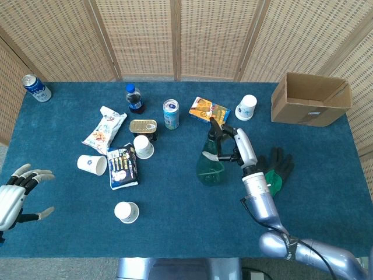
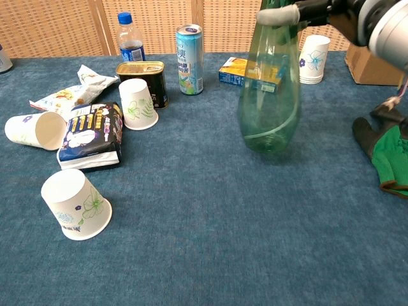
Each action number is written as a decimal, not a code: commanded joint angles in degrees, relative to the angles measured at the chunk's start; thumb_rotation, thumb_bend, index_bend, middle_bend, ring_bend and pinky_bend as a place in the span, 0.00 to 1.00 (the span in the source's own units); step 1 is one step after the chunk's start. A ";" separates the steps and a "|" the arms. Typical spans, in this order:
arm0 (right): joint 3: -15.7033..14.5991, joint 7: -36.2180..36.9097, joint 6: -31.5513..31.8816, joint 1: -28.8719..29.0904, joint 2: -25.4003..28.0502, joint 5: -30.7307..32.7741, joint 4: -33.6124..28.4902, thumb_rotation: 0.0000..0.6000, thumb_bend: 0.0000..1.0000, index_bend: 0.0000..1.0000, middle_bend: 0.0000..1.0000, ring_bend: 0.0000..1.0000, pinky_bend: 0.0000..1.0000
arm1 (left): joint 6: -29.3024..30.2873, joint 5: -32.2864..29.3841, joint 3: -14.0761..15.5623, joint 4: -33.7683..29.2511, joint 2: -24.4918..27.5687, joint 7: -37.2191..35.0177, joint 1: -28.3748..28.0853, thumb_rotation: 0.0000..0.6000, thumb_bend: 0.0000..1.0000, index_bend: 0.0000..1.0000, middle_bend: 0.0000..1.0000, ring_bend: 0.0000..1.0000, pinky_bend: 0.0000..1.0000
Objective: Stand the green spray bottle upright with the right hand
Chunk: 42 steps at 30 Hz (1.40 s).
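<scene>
Right hand [image 1: 240, 147] grips the green spray bottle [image 2: 269, 95] at the neck/trigger end so the wide base sits square on the tabletop [image 2: 210, 229], bottle upright near mid-table; left hand [image 1: 13, 197] idles spread, holding nothing.

Head view looks steeply down — chest view low, close; both share the table [image 1: 175, 198].

Bare table [image 1: 175, 204] along the front edge and centre; cups [image 1: 143, 146], snack bags [image 1: 122, 166] and cans [image 1: 171, 114] crowd the left-centre.
</scene>
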 commanded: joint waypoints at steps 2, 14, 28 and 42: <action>-1.12 4.38 2.38 0.83 -3.89 -4.88 5.47 1.00 0.10 0.58 0.55 0.45 0.49 | -0.02 -0.22 -0.05 -0.22 0.21 0.09 0.14 0.99 0.18 0.28 0.27 0.22 0.08; -3.29 7.79 4.50 2.72 -7.26 -10.94 15.16 1.00 0.10 0.58 0.54 0.45 0.47 | -0.40 -0.35 -0.16 -0.42 0.21 0.35 0.18 0.99 0.18 0.29 0.27 0.22 0.08; -5.31 7.61 3.07 3.01 -6.11 -11.95 17.23 1.00 0.09 0.53 0.51 0.39 0.42 | -0.41 0.02 -0.39 -1.21 0.25 1.15 0.09 0.99 0.18 0.29 0.27 0.22 0.07; -6.44 5.46 2.62 2.68 -4.26 -11.96 15.07 1.00 0.08 0.46 0.46 0.35 0.37 | -0.52 0.37 -0.50 -1.19 -0.02 1.23 -0.09 0.99 0.18 0.28 0.27 0.22 0.07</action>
